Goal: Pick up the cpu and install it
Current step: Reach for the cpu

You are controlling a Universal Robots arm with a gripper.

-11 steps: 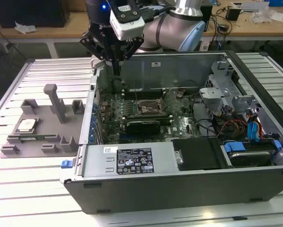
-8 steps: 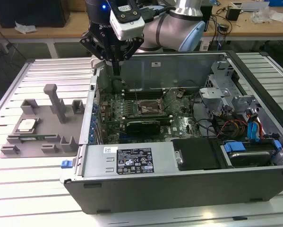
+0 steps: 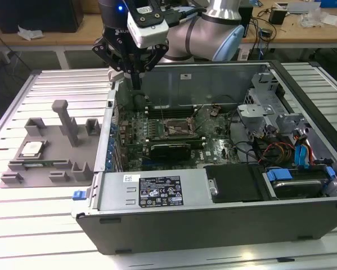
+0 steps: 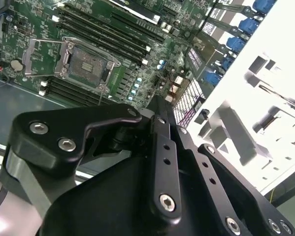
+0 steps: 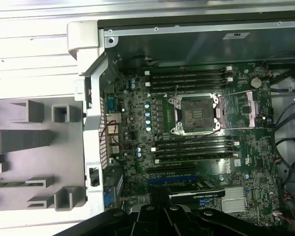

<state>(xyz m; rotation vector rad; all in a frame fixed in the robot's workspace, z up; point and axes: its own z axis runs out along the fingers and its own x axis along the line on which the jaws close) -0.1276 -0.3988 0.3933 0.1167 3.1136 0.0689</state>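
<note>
The cpu, a small silvery square chip, lies in a recess of the grey fixture at the exterior view's left, outside the case. My gripper hangs above the case's rear left corner, well apart from the chip, its fingers pressed together with nothing between them. The motherboard's socket stands bare inside the case, and in both wrist views the socket is open with its metal load plate folded back beside it.
The open computer case lies on a slatted metal table. Memory slots, a black card, a power supply and drive cables crowd the socket. A tall grey post rises from the fixture.
</note>
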